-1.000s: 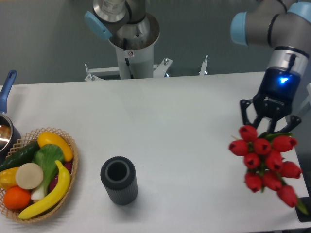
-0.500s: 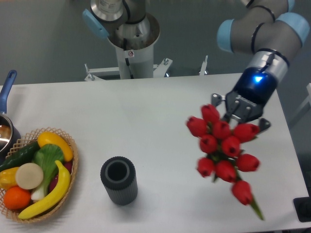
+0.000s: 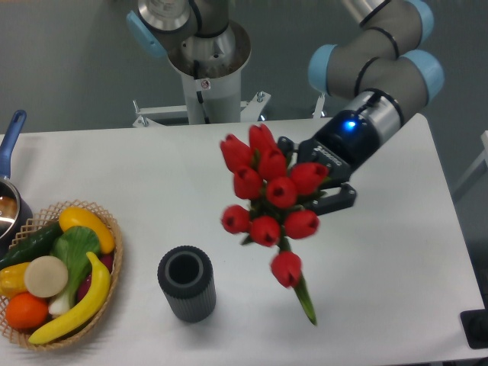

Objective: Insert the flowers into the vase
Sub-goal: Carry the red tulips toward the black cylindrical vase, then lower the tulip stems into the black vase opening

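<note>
Gripper (image 3: 314, 185) pinches the flowers (image 3: 268, 202), held in the air at two o'clock from the vase (image 3: 186, 283). Their long axis runs from buds at eleven o'clock to stems at five. At nine o'clock, a wicker basket (image 3: 116, 252) holds fruit and vegetables.

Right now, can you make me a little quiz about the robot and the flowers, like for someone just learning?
1. True or false: the flowers are already inside the vase.
2. What is the gripper holding?
A. a banana
B. red tulips
C. the vase
3. Fill in the word: the basket of fruit and vegetables sits to the ______ of the vase in the picture.

Key:
1. False. The bunch hangs in the air, up and to the right of the vase, and the vase is empty.
2. B.
3. Left.
</note>
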